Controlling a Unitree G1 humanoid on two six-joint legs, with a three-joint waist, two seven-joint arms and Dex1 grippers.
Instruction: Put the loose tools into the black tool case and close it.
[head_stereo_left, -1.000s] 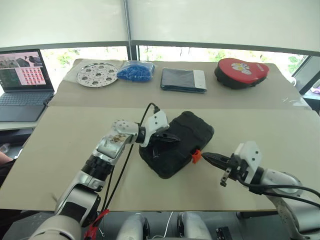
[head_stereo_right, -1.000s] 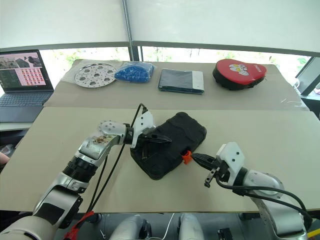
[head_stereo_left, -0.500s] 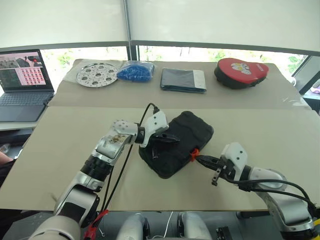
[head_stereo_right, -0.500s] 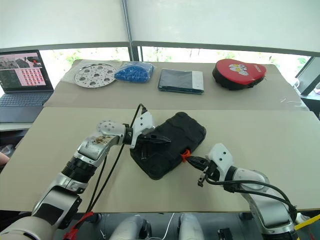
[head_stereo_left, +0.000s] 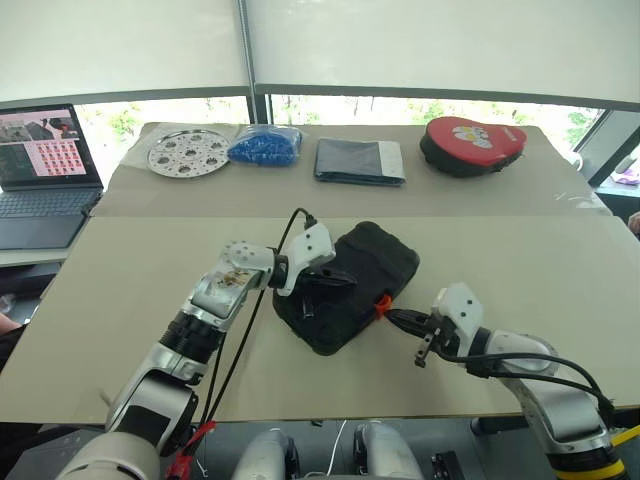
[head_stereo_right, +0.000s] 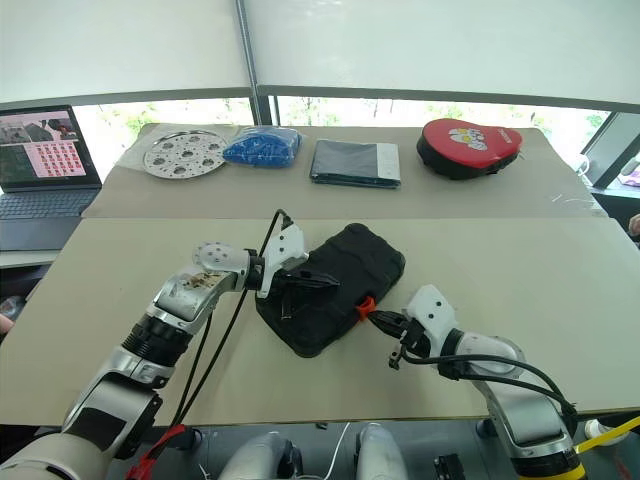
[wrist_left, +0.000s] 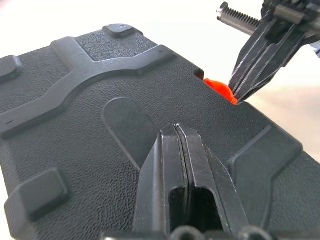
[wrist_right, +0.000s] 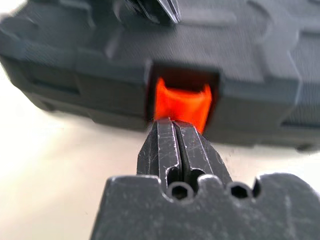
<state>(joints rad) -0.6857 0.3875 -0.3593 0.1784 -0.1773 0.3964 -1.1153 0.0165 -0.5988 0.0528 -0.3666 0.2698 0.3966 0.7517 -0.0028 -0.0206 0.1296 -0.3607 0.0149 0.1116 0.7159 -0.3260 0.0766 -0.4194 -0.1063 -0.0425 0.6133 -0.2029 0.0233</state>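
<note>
R gripper pinched shut, empty, tips at the orange latch on near edge of black tool case. Case closed, mid-table. L gripper also shut, holding nothing, tips resting on case lid. Far back: dark folder, red pouch.

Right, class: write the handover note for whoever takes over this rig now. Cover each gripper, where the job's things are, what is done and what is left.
Left gripper: jaws shut, empty, tips resting on the lid of the black tool case.
Right gripper: jaws shut, empty, tips at the orange latch on the case's front edge.
Case: lid down, lying in the middle of the near table.
Done: no loose tools lie on the table; lid is closed.
Left: I cannot tell if the latch is snapped home; probably press it, then withdraw both arms.
</note>
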